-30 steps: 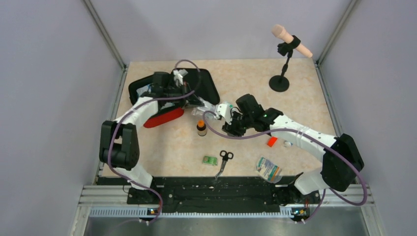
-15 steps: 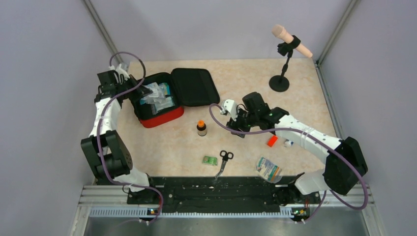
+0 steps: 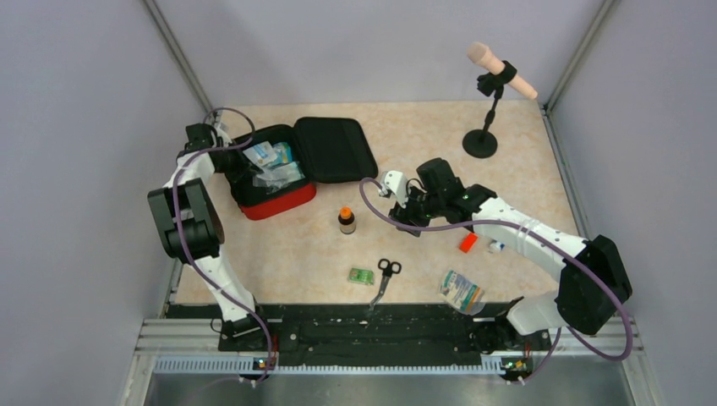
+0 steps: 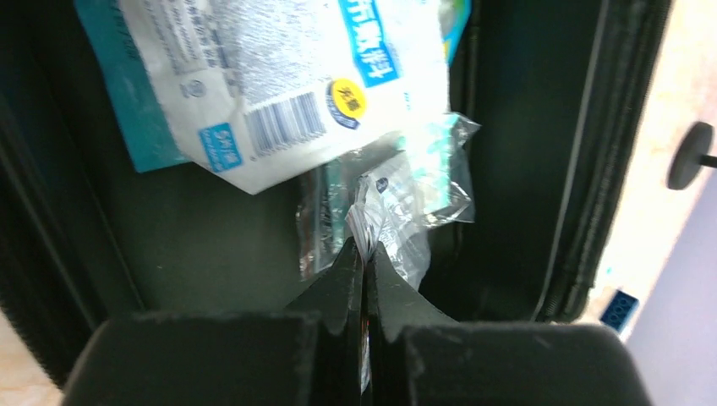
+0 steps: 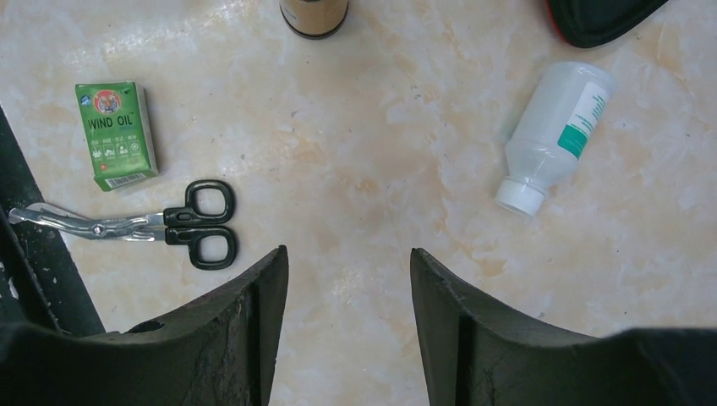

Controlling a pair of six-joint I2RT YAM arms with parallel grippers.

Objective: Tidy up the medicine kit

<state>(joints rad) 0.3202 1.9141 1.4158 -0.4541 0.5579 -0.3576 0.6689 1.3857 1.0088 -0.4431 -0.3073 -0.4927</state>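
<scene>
Beige marbled table (image 3: 423,127), boxed in by grey walls (image 3: 84,169) on the left, right and behind, with a black rail (image 3: 363,326) along the near edge.

Far left: left gripper (image 4: 363,254), pinched tight on a clear packet (image 4: 397,211) inside the kit (image 3: 279,203). Kit open at the table's far-left part, red base close to the left edge, black lid (image 3: 338,152) folded out to the right. In the base, one blue-and-white packet (image 4: 279,68) lying just beside the clear one.

Bare tabletop right of the lid, running across to the mic stand (image 3: 480,142). Near the kit's near-right corner, one brown bottle (image 3: 347,222), upright, orange cap.

Nearer the rail, one green box (image 3: 362,276) and one pair of scissors (image 3: 385,275), side by side and apart, scissor tips at the table's near edge.

Mid-table: right gripper (image 5: 347,258), jaws apart, nothing between them, hanging over bare surface. One white bottle (image 5: 554,127) on its side near it.

Further right, one small red block (image 3: 467,244), well apart from the right edge. One printed pouch (image 3: 462,292) at the near edge by the rail. Far right: the one mic stand, near the right wall.

Two arms, two grippers in all.
</scene>
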